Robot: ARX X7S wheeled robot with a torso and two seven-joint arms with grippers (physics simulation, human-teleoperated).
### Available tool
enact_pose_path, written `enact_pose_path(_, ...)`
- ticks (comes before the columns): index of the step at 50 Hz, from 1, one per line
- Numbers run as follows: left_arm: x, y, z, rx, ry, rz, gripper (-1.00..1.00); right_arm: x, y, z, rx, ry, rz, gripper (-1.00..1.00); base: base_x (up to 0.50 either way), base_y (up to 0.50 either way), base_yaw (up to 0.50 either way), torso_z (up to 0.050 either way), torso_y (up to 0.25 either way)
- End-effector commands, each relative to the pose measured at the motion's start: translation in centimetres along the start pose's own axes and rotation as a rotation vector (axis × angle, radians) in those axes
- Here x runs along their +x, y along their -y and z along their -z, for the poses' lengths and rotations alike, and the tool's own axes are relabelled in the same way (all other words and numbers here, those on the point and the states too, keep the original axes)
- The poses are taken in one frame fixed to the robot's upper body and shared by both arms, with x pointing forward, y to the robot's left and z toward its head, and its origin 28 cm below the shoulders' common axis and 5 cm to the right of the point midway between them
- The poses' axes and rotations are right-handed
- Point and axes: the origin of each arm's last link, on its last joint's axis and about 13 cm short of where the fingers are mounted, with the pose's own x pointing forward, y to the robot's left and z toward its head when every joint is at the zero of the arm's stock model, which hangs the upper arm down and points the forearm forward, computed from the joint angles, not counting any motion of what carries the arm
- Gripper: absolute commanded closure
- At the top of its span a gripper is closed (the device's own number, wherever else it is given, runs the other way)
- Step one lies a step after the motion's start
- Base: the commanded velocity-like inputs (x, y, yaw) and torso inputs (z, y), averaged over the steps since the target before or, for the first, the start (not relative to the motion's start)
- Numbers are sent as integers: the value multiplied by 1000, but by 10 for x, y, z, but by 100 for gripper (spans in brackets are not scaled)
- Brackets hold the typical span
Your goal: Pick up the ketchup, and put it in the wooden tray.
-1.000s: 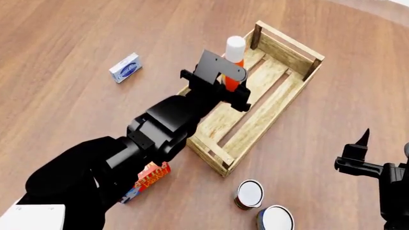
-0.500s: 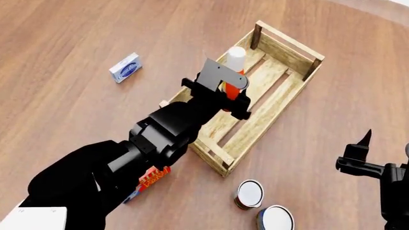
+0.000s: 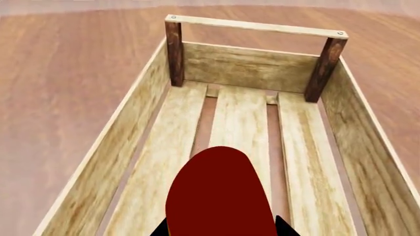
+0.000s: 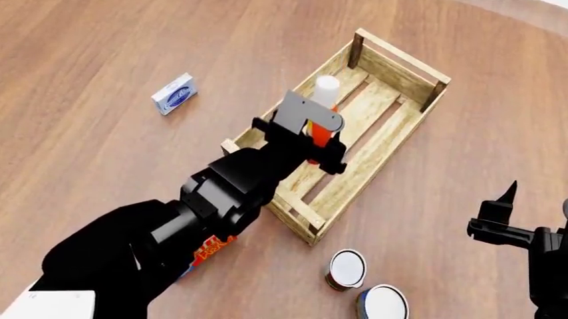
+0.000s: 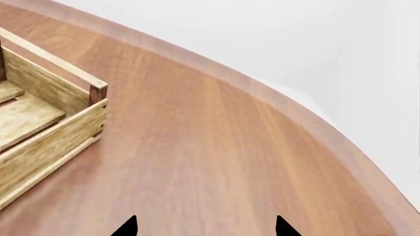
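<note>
My left gripper [image 4: 316,136] is shut on the ketchup [image 4: 323,111], an orange-red bottle with a white cap, and holds it upright inside the wooden tray [image 4: 424,73], low over its slatted floor. In the left wrist view the bottle [image 3: 220,194] fills the space between the jaws, with the tray's floor and far wall [image 3: 249,66] beyond it. My right gripper [image 4: 502,212] is open and empty, over the bare table to the right of the tray. Its wrist view shows its two fingertips [image 5: 128,227] apart and a corner of the tray [image 5: 49,105].
A blue-and-white box [image 4: 174,94] lies on the table left of the tray. Two cans [image 4: 346,269] [image 4: 384,304] stand in front of the tray. A red-and-yellow box [image 4: 213,247] shows partly under my left arm. The table's rounded edge [image 5: 315,123] runs near my right gripper.
My left gripper has lowered the ketchup into the tray; the bottle's cap sits lower now. The right arm has hardly moved.
</note>
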Motion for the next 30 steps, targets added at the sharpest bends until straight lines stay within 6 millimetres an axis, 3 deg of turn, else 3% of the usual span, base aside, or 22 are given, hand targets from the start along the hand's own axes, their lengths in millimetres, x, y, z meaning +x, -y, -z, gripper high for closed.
enact_pose_path(1,0,1,1,-16,-5,3,100,0,0,0,-3,-5,3,-100,0,0,0,0,0)
enact_pose_path(13,-1,1,5,-10,-17,3,100,0,0,0,-3,-8,5,-100,0,0,0,0,0)
enact_pose_path(14,-1,0,5,-10,-17,4,-100,0,0,0,-3,-8,5,-100,0,0,0,0,0)
enact_pose_path(30,-1,1,4,-8,-17,2,-100,0,0,0,-1,-6,4,-100,0,0,0,0,0)
